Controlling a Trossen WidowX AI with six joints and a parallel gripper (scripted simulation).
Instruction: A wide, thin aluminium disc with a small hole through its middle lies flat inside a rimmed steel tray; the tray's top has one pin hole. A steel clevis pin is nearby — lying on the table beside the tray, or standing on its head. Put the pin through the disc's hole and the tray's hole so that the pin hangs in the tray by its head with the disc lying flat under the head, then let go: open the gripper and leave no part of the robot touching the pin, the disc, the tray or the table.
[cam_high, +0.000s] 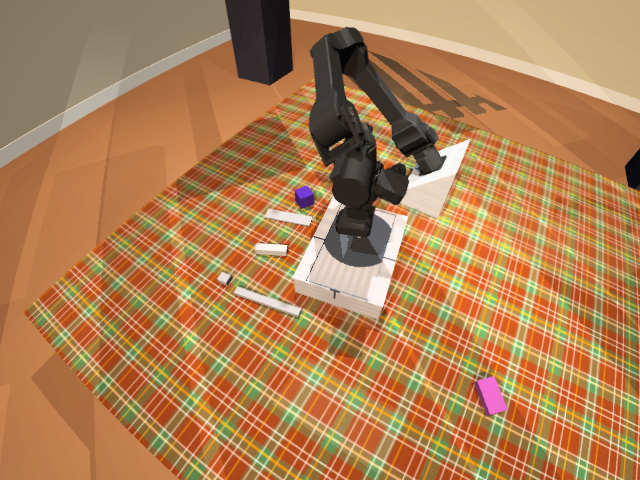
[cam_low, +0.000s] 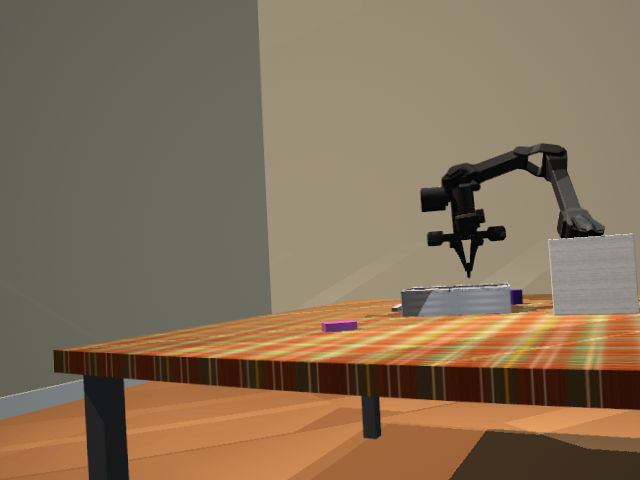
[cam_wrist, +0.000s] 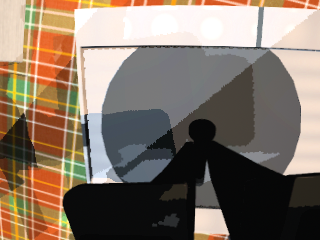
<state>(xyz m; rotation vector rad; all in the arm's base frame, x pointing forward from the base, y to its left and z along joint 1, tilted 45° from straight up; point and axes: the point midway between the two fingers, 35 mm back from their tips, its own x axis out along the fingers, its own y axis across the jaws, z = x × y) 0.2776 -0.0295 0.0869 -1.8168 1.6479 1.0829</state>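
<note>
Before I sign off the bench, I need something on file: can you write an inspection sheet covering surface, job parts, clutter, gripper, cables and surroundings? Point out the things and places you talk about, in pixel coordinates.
Surface: plaid table (cam_high: 206, 361) (cam_low: 361, 356) (cam_wrist: 50, 150).
Job parts: disc (cam_high: 356, 253) (cam_wrist: 150, 90) flat in tray (cam_high: 310, 273) (cam_low: 454, 302) (cam_wrist: 110, 27); pin (cam_low: 468, 274) (cam_wrist: 202, 130) above them, not inserted.
Clutter: purple cube (cam_high: 304, 196) (cam_low: 516, 296), pink block (cam_high: 491, 395) (cam_low: 339, 326), four pale blocks (cam_high: 271, 249) (cam_low: 396, 308).
Gripper (cam_high: 356, 233) (cam_low: 468, 268) (cam_wrist: 199, 148): fingers shut on the pin.
Cables: nothing seen.
Surroundings: plain walls (cam_high: 129, 46) (cam_low: 180, 155), orange-brown floor (cam_high: 77, 206) (cam_low: 232, 439), dark post (cam_high: 261, 41).
</note>
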